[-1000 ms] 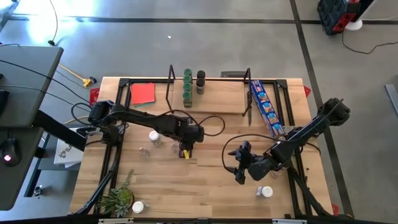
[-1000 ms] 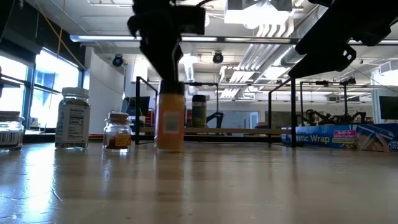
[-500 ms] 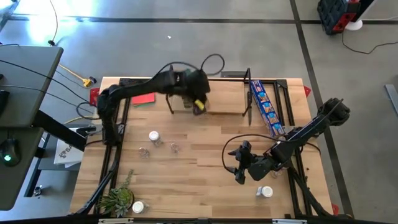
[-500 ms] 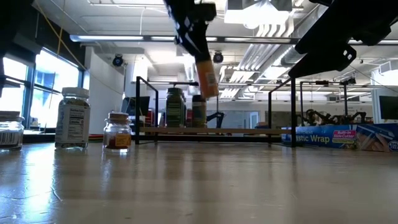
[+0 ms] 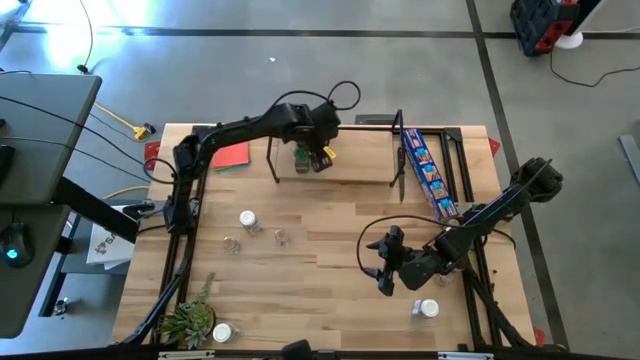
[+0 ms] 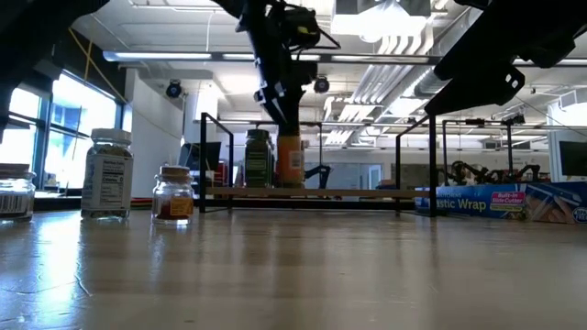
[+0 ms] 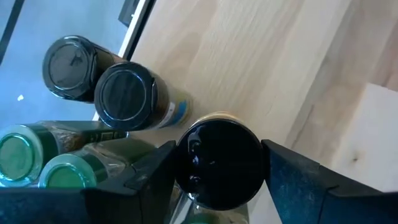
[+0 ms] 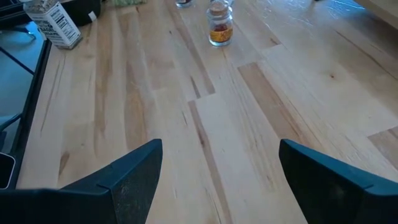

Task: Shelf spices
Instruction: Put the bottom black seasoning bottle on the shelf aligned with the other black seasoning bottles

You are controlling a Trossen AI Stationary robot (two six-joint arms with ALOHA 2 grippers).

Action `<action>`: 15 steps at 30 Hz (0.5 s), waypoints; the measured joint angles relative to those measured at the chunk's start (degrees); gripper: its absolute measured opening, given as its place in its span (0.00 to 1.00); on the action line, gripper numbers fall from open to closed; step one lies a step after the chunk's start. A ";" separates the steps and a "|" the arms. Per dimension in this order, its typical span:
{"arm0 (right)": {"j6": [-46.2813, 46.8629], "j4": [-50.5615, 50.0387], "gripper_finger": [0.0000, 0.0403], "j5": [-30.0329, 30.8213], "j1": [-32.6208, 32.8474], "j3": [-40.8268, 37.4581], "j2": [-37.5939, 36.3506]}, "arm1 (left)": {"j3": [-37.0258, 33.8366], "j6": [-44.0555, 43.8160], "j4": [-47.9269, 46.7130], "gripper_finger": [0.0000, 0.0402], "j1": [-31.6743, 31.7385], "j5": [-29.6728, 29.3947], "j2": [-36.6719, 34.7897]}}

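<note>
My left gripper [image 5: 322,153] is over the shelf [image 5: 362,172] at the table's far edge, shut on a yellow-labelled spice jar with a black lid [image 7: 217,165]. The jar [image 6: 290,161] stands upright at the shelf board [image 6: 367,192], beside two black-lidded jars [image 7: 127,96] and green-lidded jars [image 7: 62,177] standing on that board. Loose jars stand on the table at the left [image 5: 247,219] [image 6: 107,174] [image 6: 172,192] and near right [image 5: 427,308]. My right gripper [image 5: 385,262] waits open over the table's right half, with nothing between its fingers [image 8: 134,171]. My left gripper pinches the jar at its top, one finger [image 7: 152,180] on each side of the black lid's rim [image 7: 180,168]. The fingers come slanting down from above. The jar is upright with its base at the shelf board; whether it rests there I cannot tell.
A long blue packet [image 5: 428,172] lies along the shelf's right end, and a red square [image 5: 231,152] lies at the far left. A small green plant [image 5: 188,320] stands at the near left corner. Black upright frames [image 6: 203,160] close both ends of the shelf.
My left gripper has lifted the yellow-labelled jar off the middle of the table and carried it toward the far edge, over to the shelf. The jar hung tilted on the way and now stands upright next to the jars on the board.
</note>
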 joint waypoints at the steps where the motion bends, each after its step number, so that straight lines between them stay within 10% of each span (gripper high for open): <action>1: 0.00 0.00 0.79 0.00 0.00 0.00 0.00 | -0.02 0.01 -0.02 0.56 0.11 -0.02 0.01; 15: 0.00 -0.02 0.79 -0.02 0.02 0.00 0.00 | 0.02 1.46 4.10 0.56 0.35 -0.17 -0.01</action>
